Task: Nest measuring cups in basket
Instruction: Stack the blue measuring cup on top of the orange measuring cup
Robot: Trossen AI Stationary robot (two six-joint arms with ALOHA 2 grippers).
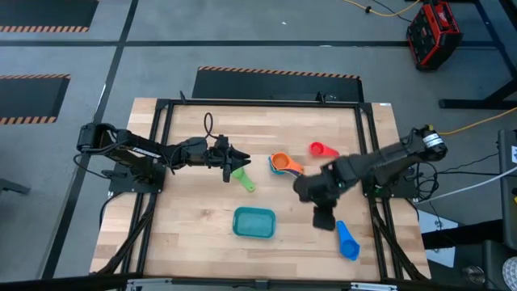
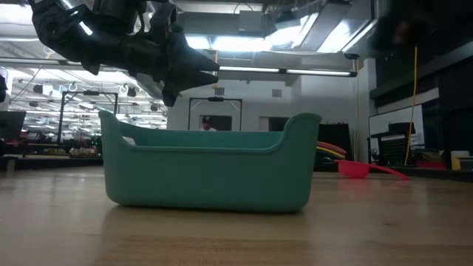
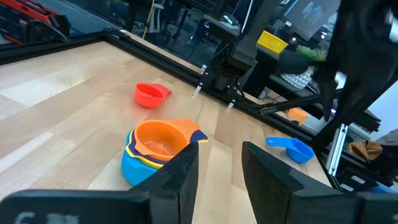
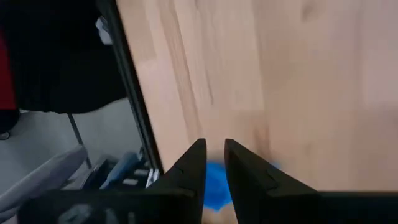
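High view. Left arm stretched from the left edge across the pale wood-plank surface (image 1: 186, 218), left gripper (image 1: 241, 157) ending just above a green measuring cup (image 1: 243, 178) lying flat. Right arm angled in from the right edge, right gripper (image 1: 324, 218) pointing down between the stacked cups (image 1: 283, 165) and a blue cup (image 1: 347, 241) near the front right. Red cup (image 1: 321, 149) alone behind the stack. Teal basket (image 1: 254, 223), rounded rectangle with low walls, front centre, apart from every cup.

Low view. Smooth plastic basket wall (image 2: 207, 174) filling the middle; dark arm links overhead at upper left; red cup (image 2: 355, 168) lying flat on the surface at right.

Left wrist view. Two dark fingers (image 3: 180, 177) parted with a clear gap, nothing between them. Ahead: orange cup (image 3: 163, 138) nested on top of yellow and light blue ones, red cup (image 3: 149, 95) farther off, blue cup (image 3: 292, 148) beside the frame rail.

Right wrist view. Fingers (image 4: 189, 165) drawn close, a narrow slot left, gripping nothing visible; blurred blue cup (image 4: 216, 185) on the wood beyond them.
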